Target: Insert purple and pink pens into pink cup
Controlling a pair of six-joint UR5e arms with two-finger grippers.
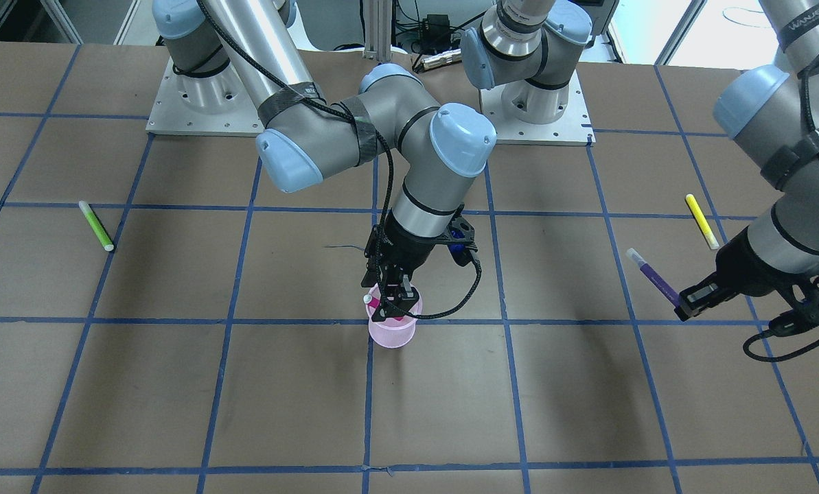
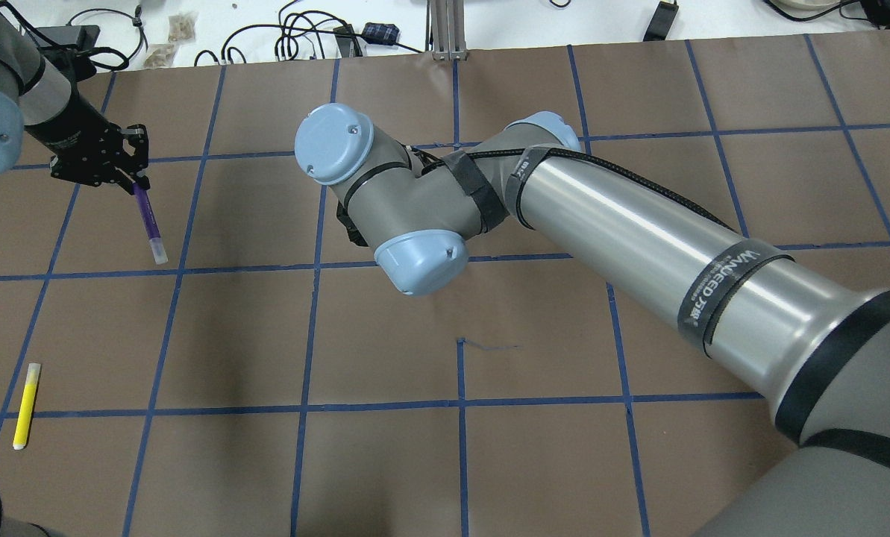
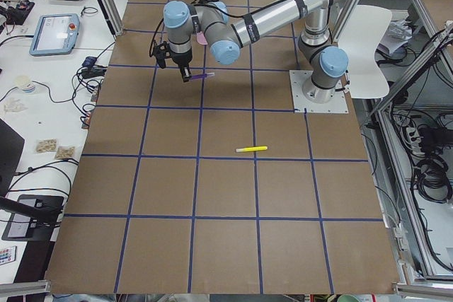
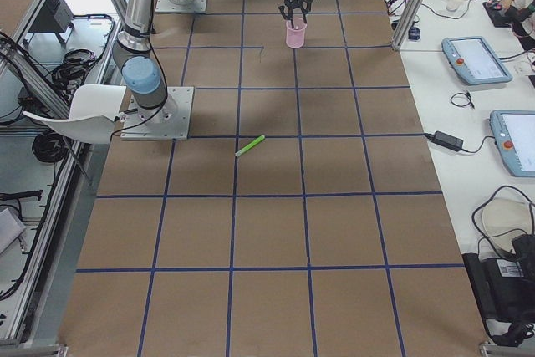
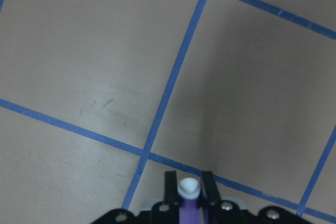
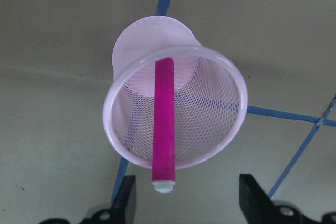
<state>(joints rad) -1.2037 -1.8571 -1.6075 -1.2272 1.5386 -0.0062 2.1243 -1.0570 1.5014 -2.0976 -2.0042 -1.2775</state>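
Observation:
The pink mesh cup [image 1: 391, 331] stands near the table's middle; it also shows in the right wrist view [image 6: 210, 124]. The pink pen [image 6: 163, 129] lies tilted inside it, its white-capped end over the rim [image 1: 369, 300]. My right gripper [image 1: 390, 302] hovers just above the cup, open, its fingers [image 6: 126, 200] apart and clear of the pen. My left gripper [image 1: 684, 305] is shut on the purple pen [image 1: 651, 276] and holds it above the table, far from the cup. That pen also shows in the overhead view [image 2: 148, 220] and in the left wrist view [image 5: 188, 198]. The right arm hides the cup in the overhead view.
A yellow pen [image 1: 701, 221] lies on the table close to my left gripper. A green pen [image 1: 96, 226] lies on the robot's right side of the table. Blue tape lines grid the brown table [image 1: 560, 398].

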